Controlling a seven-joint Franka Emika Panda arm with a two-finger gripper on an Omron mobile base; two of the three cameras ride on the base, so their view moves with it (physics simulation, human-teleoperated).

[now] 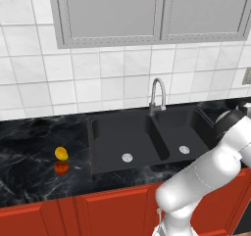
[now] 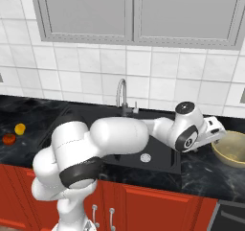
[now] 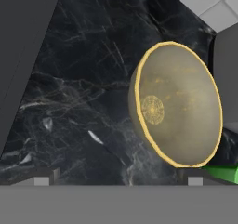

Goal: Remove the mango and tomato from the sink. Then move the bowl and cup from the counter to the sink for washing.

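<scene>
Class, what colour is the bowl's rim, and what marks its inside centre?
The bowl has a bright yellow rim and a round yellow medallion pattern inside; hand view shows it best.

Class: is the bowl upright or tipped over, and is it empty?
Upright and empty: the bowl sits on the counter, mouth up, its bare inside showing.

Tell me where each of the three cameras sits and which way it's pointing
Left base view: behind-left, facing the sink, mango and tomato; arm at lower right.
Right base view: behind-right, same sink, fruit at far left, bowl; arm crosses the middle.
Hand view: on the hand, above the bowl; open gripper, cup.
</scene>
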